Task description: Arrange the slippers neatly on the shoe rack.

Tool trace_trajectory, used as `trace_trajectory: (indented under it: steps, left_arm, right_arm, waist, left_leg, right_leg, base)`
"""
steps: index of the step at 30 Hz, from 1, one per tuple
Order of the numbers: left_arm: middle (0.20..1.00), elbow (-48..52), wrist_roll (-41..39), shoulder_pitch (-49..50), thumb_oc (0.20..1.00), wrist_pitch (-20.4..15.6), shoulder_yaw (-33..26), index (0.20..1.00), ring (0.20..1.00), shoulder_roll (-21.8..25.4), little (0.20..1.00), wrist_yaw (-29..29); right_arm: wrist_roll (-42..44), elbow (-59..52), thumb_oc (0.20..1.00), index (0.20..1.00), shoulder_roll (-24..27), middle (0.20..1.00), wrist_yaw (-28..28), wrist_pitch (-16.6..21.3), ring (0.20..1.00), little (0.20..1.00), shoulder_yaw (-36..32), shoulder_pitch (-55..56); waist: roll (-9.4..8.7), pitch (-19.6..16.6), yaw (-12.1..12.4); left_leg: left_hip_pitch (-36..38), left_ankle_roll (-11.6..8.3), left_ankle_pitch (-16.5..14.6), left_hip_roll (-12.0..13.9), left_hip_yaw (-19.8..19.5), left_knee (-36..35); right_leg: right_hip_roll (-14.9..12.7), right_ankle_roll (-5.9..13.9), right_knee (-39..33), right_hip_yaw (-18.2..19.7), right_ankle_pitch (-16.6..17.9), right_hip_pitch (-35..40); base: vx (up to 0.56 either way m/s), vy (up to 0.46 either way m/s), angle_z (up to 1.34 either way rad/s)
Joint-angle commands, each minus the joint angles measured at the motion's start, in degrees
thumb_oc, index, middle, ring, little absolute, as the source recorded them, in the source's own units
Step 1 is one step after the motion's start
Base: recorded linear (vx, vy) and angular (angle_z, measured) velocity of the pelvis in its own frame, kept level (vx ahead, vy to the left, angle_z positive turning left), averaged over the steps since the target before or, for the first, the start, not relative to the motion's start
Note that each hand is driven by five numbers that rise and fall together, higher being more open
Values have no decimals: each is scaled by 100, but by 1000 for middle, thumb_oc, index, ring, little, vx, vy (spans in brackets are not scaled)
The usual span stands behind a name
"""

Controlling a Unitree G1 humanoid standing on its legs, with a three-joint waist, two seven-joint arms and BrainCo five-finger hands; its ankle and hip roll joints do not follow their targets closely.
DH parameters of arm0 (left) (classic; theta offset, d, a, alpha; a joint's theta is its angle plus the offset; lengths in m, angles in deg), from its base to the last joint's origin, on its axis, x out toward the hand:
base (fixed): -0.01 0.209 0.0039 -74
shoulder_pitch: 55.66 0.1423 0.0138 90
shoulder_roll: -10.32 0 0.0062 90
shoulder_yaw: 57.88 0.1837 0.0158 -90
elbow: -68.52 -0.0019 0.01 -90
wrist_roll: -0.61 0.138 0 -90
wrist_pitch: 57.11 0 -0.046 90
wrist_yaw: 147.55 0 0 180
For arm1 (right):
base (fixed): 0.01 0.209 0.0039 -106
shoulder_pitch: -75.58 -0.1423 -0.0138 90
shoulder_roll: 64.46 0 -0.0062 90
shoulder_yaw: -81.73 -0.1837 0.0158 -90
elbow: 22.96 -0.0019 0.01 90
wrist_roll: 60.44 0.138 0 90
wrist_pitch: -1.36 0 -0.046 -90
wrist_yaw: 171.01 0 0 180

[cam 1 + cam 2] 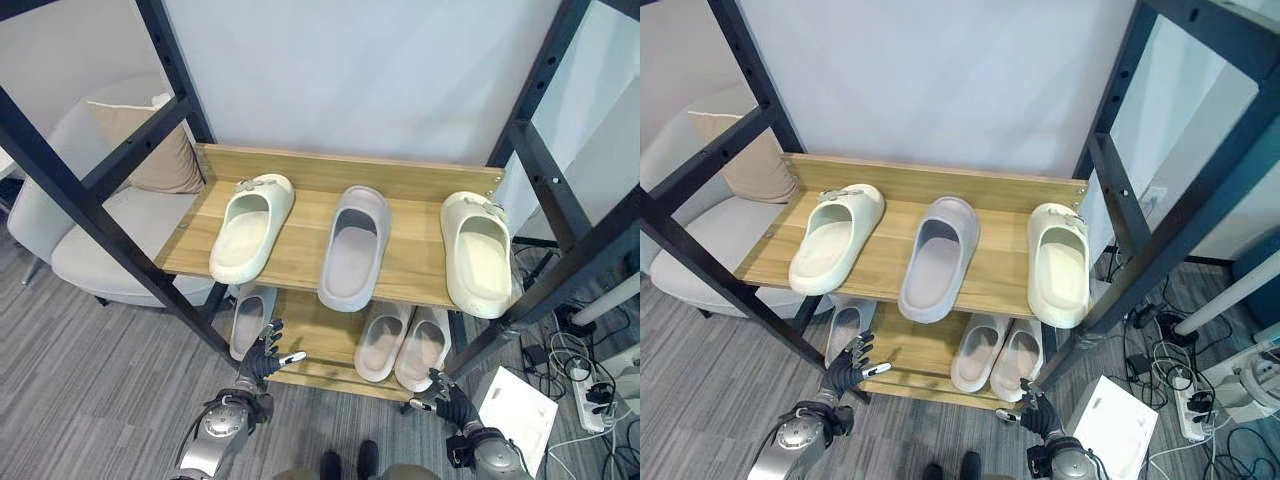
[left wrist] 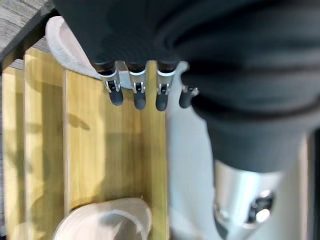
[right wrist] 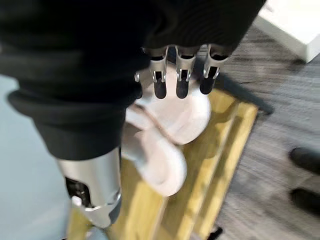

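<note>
On the shoe rack [image 1: 300, 255], three slippers lie on top and three below. The left hand [image 1: 262, 355], fingers released, hovers before the lone lower slipper [image 1: 250, 318]; the right hand [image 1: 450, 398] is relaxed too. Judgement: grip its heel firmly, slide it straight.

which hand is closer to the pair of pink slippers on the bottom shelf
Right. The right hand hovers just beside the pink pair; the left hand is across the lower shelf, by the single grey slipper.

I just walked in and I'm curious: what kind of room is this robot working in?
Probably a test space set up like a home entryway: a wooden shoe rack with slippers, a cushioned armchair beside it, and a power strip with cables on the floor.
</note>
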Motion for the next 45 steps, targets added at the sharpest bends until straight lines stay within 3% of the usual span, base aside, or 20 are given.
trace_trajectory:
  steps: [1, 2, 4, 11, 18, 22, 24, 25, 31, 32, 34, 40, 45]
  left_arm:
    - [1000, 395, 127, -82, 1000, -216, 84, 1000, 1000, -68, 1000, 105]
    - [1000, 379, 286, -112, 1000, -211, 177, 1000, 1000, -63, 1000, 131]
    - [1000, 419, 305, -113, 1000, -204, 190, 1000, 1000, -48, 1000, 165]
    - [1000, 300, 331, -117, 1000, -191, 179, 1000, 1000, -35, 1000, 117]
    - [1000, 264, 651, -122, 1000, -248, 286, 1000, 1000, -37, 1000, 29]
    - [1000, 125, 804, -201, 1000, -373, 334, 1000, 1000, -156, 1000, -433]
    - [1000, 123, 887, -202, 1000, -449, 381, 1000, 1000, -141, 1000, -565]
    - [1000, 176, 926, -159, 1000, -527, 443, 1000, 1000, -77, 1000, -692]
    - [1000, 295, 923, -138, 1000, -600, 686, 1000, 1000, 31, 1000, -978]
    - [1000, 294, 923, -144, 1000, -600, 683, 1000, 1000, 30, 1000, -981]
    - [1000, 297, 805, -230, 1000, -572, 825, 1000, 1000, -43, 1000, -1140]
    - [1000, 193, 679, -296, 1000, -562, 786, 1000, 1000, -170, 1000, -1105]
    - [1000, 130, 408, -284, 1000, -598, 710, 1000, 1000, -116, 1000, -919]
  right_arm:
    - [58, -305, 1000, 1000, 244, 1000, 35, 231, 1000, 1000, -181, 7]
    - [95, -259, 1000, 1000, 194, 1000, 52, 232, 1000, 1000, -220, 20]
    - [88, -222, 1000, 1000, 150, 1000, 43, 226, 1000, 1000, -180, 1]
    - [-380, -368, 1000, 1000, 155, 1000, 90, 171, 1000, 1000, 132, -81]
    - [-2342, -2605, 1000, 1000, 811, 1000, 87, 319, 1000, 1000, 654, -20]
    - [-3884, -4527, 1000, 1000, 1224, 1000, 759, 616, 1000, 1000, 340, 580]
    - [-4311, -4937, 1000, 1000, 1432, 1000, 1128, 783, 1000, 1000, 244, 902]
    - [-4748, -5283, 1000, 1000, 1683, 1000, 1745, 930, 1000, 1000, 139, 1082]
    - [-5461, -5719, 1000, 1000, 1945, 1000, 3127, 730, 1000, 1000, 274, 590]
    - [-5469, -5711, 1000, 1000, 1944, 1000, 3140, 726, 1000, 1000, 283, 579]
    - [-5308, -5649, 1000, 1000, 1665, 1000, 3605, 469, 1000, 1000, 526, -525]
    - [-5335, -5182, 1000, 1000, 1234, 1000, 3740, 72, 1000, 1000, 585, -2261]
    - [-4776, -3578, 1000, 1000, 848, 1000, 3573, -163, 1000, 1000, 801, -3513]
  waist:
    - [61, -55, -195]
    - [154, -174, -279]
    - [188, -228, -299]
    - [145, -255, -181]
    - [76, -268, -155]
    - [112, -274, -311]
    - [135, -281, -380]
    - [155, -304, -429]
    - [213, -429, -392]
    - [212, -423, -395]
    - [229, -509, -278]
    - [183, -563, -29]
    - [57, -547, 326]
  left_leg:
    - [340, -84, -464, 440, -1, -593]
    - [543, -66, -398, 460, 60, -977]
    - [587, -41, -415, 438, 122, -977]
    - [765, 27, -527, 440, 346, -977]
    - [777, 78, -553, 461, 407, -977]
    - [799, 102, -604, 470, 538, -977]
    - [801, 107, -613, 475, 586, -977]
    - [808, 103, -621, 481, 624, -977]
    - [875, 87, -687, 494, 645, -977]
    - [876, 88, -688, 494, 645, -977]
    - [899, 105, -693, 488, 605, -977]
    - [874, 142, -672, 450, 482, -977]
    - [812, 159, -656, 401, 326, -977]
  right_leg:
    - [-21, 562, -37, 27, -940, 723]
    - [-8, 603, -94, 30, -905, 723]
    - [-43, 642, -160, 83, -835, 731]
    - [-72, 716, -160, 254, -799, 781]
    - [-61, 778, -160, 308, -775, 746]
    - [-59, 833, -160, 425, -749, 707]
    - [-57, 857, -160, 471, -730, 680]
    - [-59, 882, -160, 490, -723, 670]
    - [-70, 926, -160, 475, -760, 720]
    - [-70, 926, -160, 474, -761, 720]
    - [-89, 911, -160, 425, -781, 758]
    - [-122, 875, -160, 330, -766, 779]
    - [-135, 869, -160, 208, -760, 776]
  base:
    - [64, 200, -13]
    - [69, 209, 1]
    - [45, 153, -2]
    - [14, 58, -16]
    - [-31, 39, -2]
    - [-16, 64, -4]
    - [-11, 54, -29]
    - [-2, 45, -37]
    - [16, 21, -12]
    - [3, 16, 4]
    - [-3, 29, 4]
    - [5, 38, 15]
    - [48, 42, 15]
